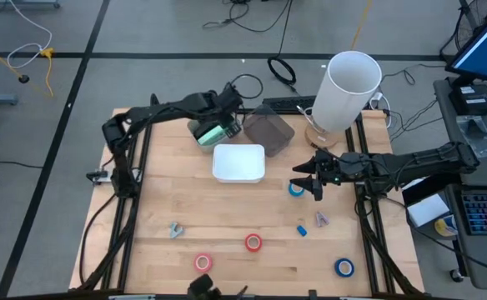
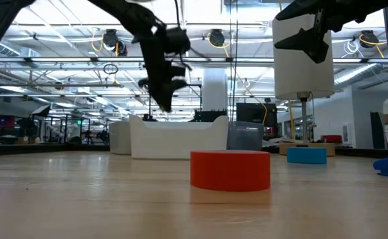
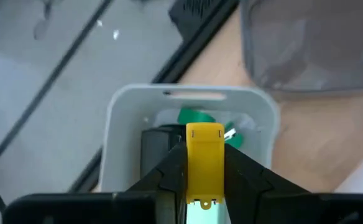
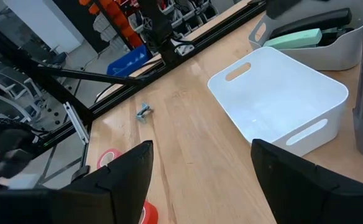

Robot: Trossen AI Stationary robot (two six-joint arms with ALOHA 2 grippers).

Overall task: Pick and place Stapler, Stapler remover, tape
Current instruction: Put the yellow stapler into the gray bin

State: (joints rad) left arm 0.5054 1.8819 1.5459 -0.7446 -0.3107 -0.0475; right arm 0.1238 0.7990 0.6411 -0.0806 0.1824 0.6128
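Observation:
My left gripper (image 3: pixel 204 180) is above the pale grey bin (image 3: pixel 122 118) at the far side of the table and is shut on a yellow stapler (image 3: pixel 204 155). A green stapler (image 3: pixel 194 116) and a black one (image 3: pixel 156 146) lie in that bin. My right gripper (image 1: pixel 310 179) hangs open high above the table to the right of the white bin (image 1: pixel 239 163). More tape rolls lie near the front: red (image 1: pixel 253 242), pink (image 1: pixel 203 263), blue (image 1: pixel 344 267). Stapler removers rest at left (image 1: pixel 174 229) and right (image 1: pixel 321 219). My left gripper pinches the yellow stapler between its two fingers (image 3: pixel 169 174), which lie along its sides (image 3: pixel 204 186). The stapler's free end (image 3: pixel 204 134) juts out past the fingertips. It is lifted clear above the grey bin's opening.
A dark see-through bin (image 1: pixel 268 129) stands beside the grey one, and a big white cylinder (image 1: pixel 349 87) rises at the far right. A small blue item (image 1: pixel 302 230) lies near the right remover. Bare wood spreads across the table's left and middle (image 1: pixel 185 196).

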